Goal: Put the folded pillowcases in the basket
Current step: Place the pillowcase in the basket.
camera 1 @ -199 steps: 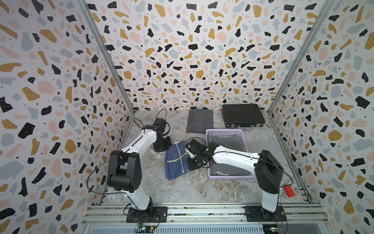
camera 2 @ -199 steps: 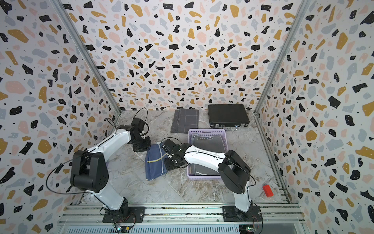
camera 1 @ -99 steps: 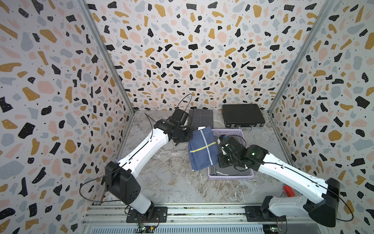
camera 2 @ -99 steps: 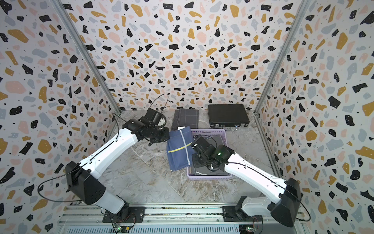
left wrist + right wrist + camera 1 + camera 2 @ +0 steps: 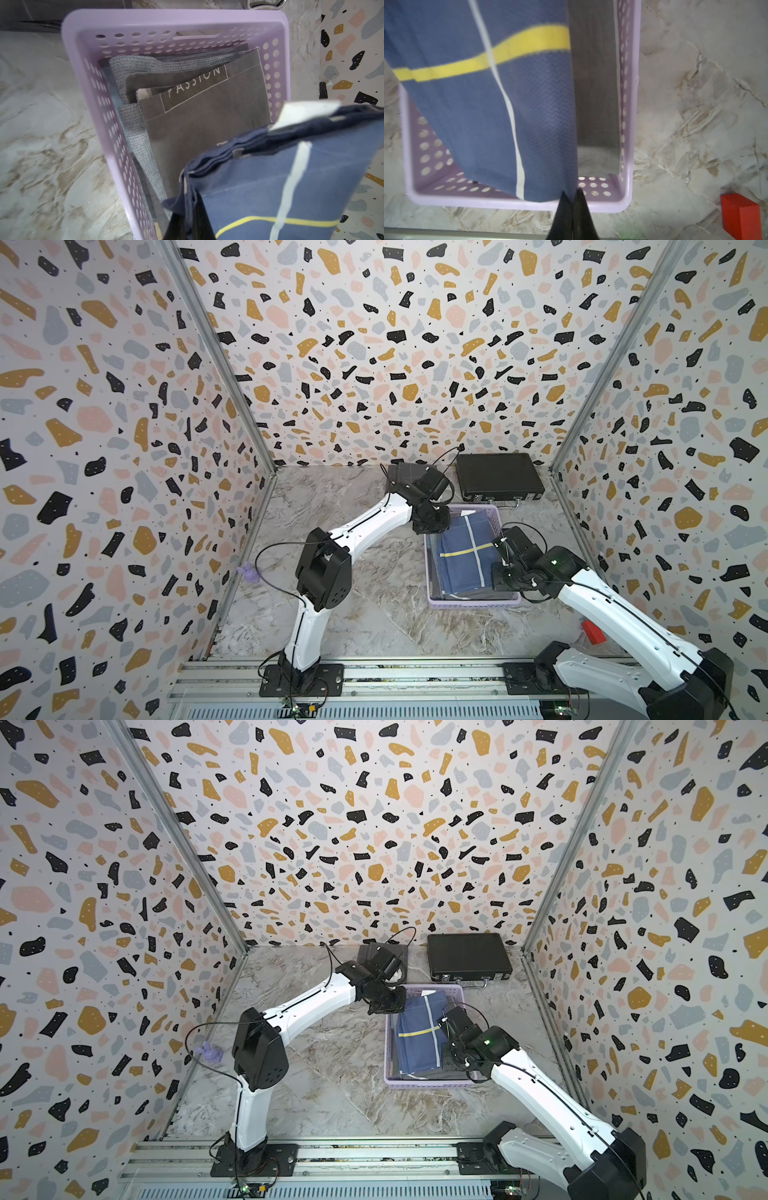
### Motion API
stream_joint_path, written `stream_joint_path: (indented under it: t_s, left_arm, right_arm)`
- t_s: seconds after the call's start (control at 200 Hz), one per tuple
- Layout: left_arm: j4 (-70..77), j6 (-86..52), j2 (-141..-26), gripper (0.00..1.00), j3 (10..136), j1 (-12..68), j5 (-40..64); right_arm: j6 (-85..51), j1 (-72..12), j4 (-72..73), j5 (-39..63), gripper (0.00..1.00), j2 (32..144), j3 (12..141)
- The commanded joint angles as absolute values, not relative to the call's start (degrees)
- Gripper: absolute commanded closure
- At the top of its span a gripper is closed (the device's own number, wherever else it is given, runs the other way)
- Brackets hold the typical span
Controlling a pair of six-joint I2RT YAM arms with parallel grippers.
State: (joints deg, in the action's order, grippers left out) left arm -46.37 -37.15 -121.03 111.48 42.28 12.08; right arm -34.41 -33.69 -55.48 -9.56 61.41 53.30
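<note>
One lilac basket (image 5: 469, 605), one blue pillowcase (image 5: 461, 556), one black case (image 5: 498, 479), one red block (image 5: 593, 632).

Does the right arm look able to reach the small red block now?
Probably not: the right gripper is shut on the navy striped pillowcase over the lilac plastic basket; the red block lies uncovered.

the folded pillowcase (image 5: 461, 568) has left the table (image 5: 353, 614); it now hangs over the basket (image 5: 471, 604)

The pillowcase (image 5: 465, 560) is navy with yellow and white stripes, the perforated basket (image 5: 471, 605) lilac.
</note>
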Motion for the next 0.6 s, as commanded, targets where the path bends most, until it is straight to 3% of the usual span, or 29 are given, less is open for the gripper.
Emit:
stream_joint_path:
  t_s: [0.0, 0.18, 0.245, 0.295, 0.38, 0.441, 0.596]
  left_arm:
    - [-44.2, -37.2, -124.8, 0.93, 116.3, 42.1, 12.3]
    - [-44.2, -37.0, -130.6, 0.87, 120.3, 42.1, 12.6]
    - [-44.3, -37.0, -131.9, 0.73, 120.2, 42.0, 12.7]
    - [-44.2, -37.0, -132.2, 0.48, 119.6, 41.9, 12.6]
    - [-43.5, -36.4, -130.8, 0.21, 117.3, 41.7, 13.2]
    - [-40.9, -35.6, -127.4, 0.08, 113.4, 41.7, 12.8]
    - [-34.7, -33.3, -115.3, 0.00, 103.5, 41.5, 10.3]
  right_arm:
    - [-32.2, -30.5, -55.0, -8.3, 1.00, 62.6, 51.2]
    - [-30.9, -25.8, -49.3, -5.2, 1.00, 68.5, 48.1]
    - [-30.7, -25.2, -47.8, -5.0, 1.00, 69.7, 47.4]
    - [-30.6, -24.9, -46.7, -5.7, 1.00, 69.7, 46.6]
    - [-30.3, -24.6, -46.6, -7.1, 0.73, 69.0, 46.4]
    - [-30.6, -24.6, -47.3, -8.8, 0.55, 67.6, 46.4]
    - [-31.4, -24.6, -50.8, -9.7, 0.46, 61.7, 47.7]
